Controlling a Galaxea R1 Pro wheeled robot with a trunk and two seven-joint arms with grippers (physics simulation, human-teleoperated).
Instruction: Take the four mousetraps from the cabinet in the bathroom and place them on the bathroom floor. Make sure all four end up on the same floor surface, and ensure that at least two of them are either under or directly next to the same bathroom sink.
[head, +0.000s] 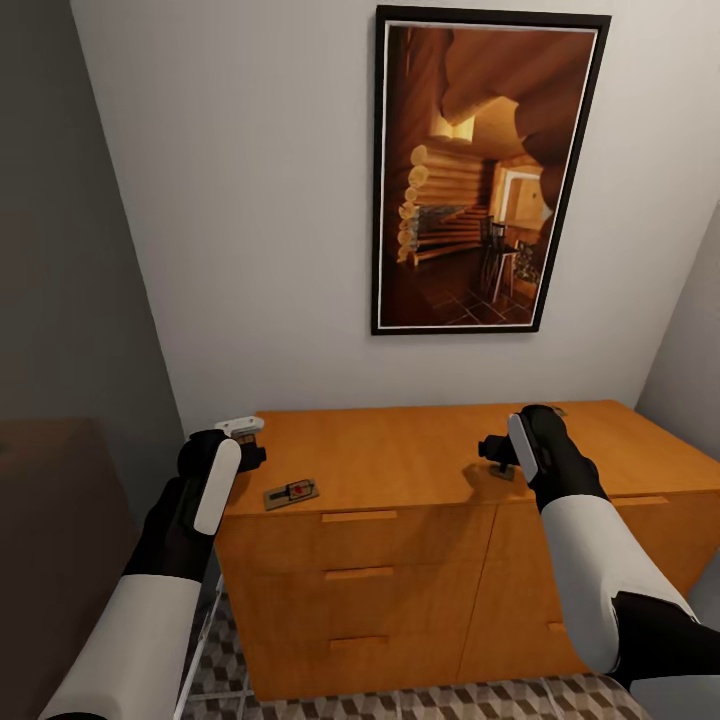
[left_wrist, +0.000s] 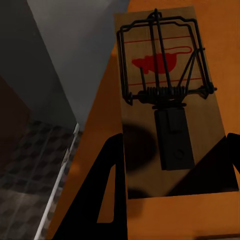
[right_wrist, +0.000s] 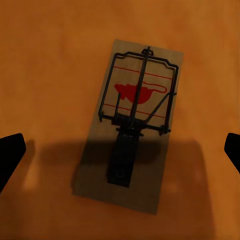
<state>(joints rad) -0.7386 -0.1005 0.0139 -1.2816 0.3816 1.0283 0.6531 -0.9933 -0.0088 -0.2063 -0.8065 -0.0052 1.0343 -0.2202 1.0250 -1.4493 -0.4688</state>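
The robot's 2 white-and-black arms rise from the lower edge of the head view, one at each front corner of the cabinet (head: 420, 540), a wide orange-brown chest whose flat top serves as the tabletop. They seem set this way so that each arm can work its own trap without crossing the other.

The left tool (head: 243, 447) hovers at the cabinet's left end. In the left wrist view its dark fingers (left_wrist: 107, 195) stand wide apart on either side of the near end of a mousetrap (left_wrist: 167, 105), which lies flat on the wood and is gripped between them. That trap sits close to the tabletop's edge, so a careless push could send it over.

The right tool (head: 497, 455) hangs above the right half of the top. In the right wrist view its fingertips (right_wrist: 11, 155) show at both margins, spread wide, with a second mousetrap (right_wrist: 135, 127) flat and centred between them, well placed for a straight descent.

Another mousetrap (head: 291, 492) shows in the head view near the front edge, just beside the left arm.

Behind the cabinet, a pale wall carries a black-framed picture (head: 485, 170) of a log interior. A darker grey wall closes the left side. The bathroom floor (head: 440, 703), cube-patterned tile, shows below the drawers; no trap rests on it yet.
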